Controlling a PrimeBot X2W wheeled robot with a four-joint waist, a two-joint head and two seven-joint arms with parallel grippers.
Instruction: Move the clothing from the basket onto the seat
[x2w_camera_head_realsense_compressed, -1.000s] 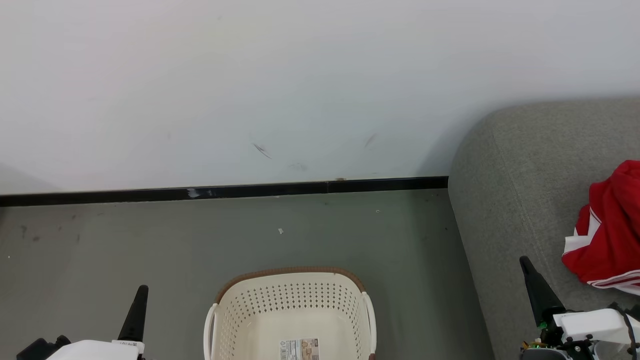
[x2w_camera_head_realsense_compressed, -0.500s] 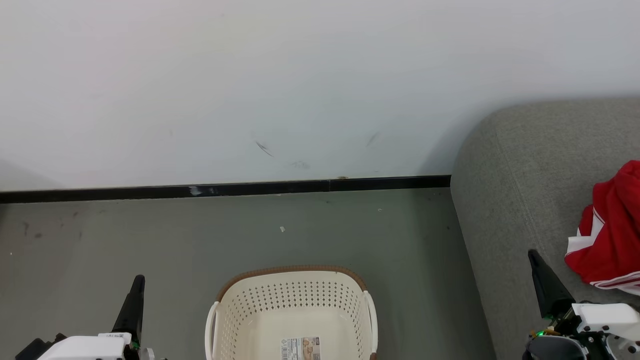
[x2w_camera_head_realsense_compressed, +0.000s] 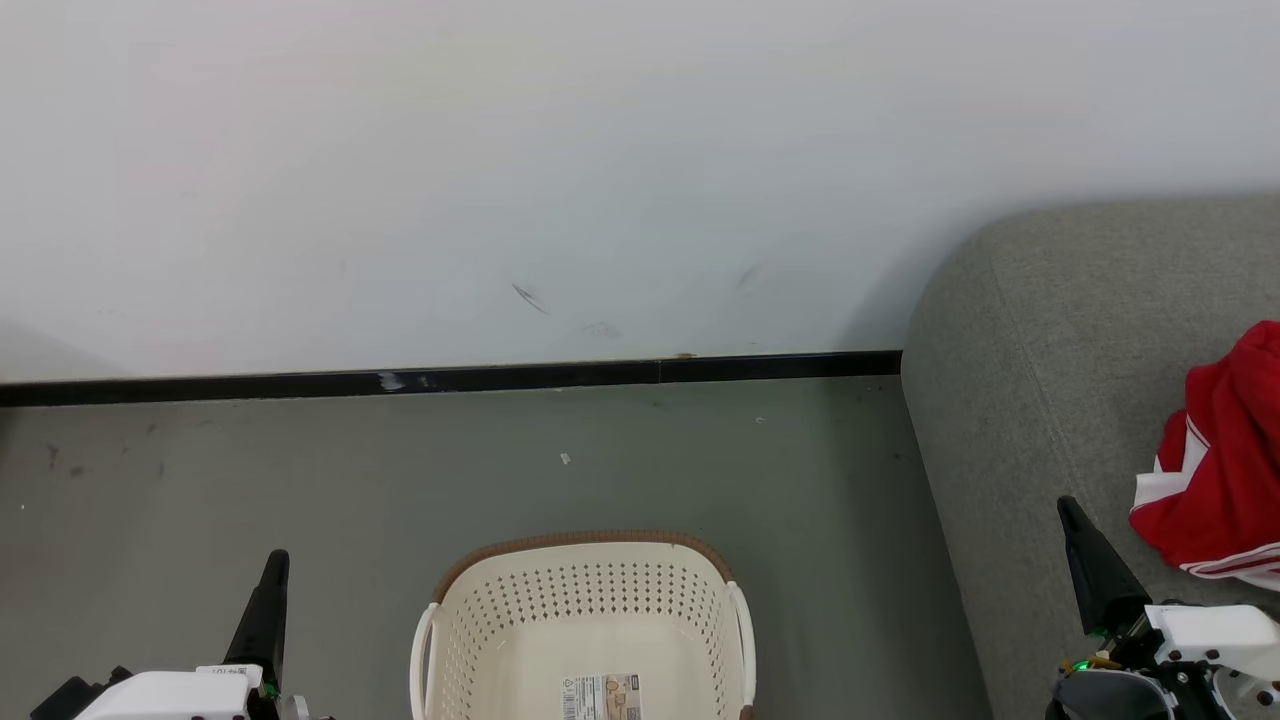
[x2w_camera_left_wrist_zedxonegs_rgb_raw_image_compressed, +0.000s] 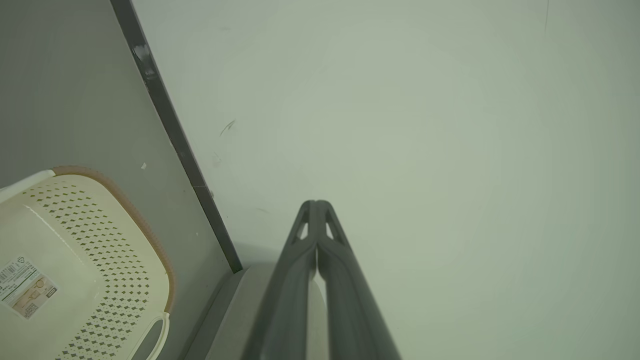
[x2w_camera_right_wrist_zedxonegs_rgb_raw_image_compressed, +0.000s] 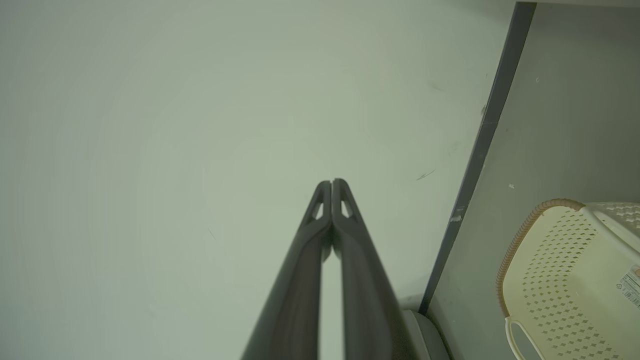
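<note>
The red clothing (x2w_camera_head_realsense_compressed: 1215, 460) is lying in a heap on the grey seat (x2w_camera_head_realsense_compressed: 1030, 350), at the right edge of the head view. The basket (x2w_camera_head_realsense_compressed: 585, 540) is standing on the floor (x2w_camera_head_realsense_compressed: 300, 470) beside the seat. The part I can see is holding nothing, but its near end is cut off, so a piece may be hiding there. The left gripper (x2w_camera_head_realsense_compressed: 278, 565) and the right gripper (x2w_camera_head_realsense_compressed: 1068, 510) are pressing their fingers together, empty. The right one is hovering near the heap, so I think a careless swing could hook the fabric and drag it down.
</note>
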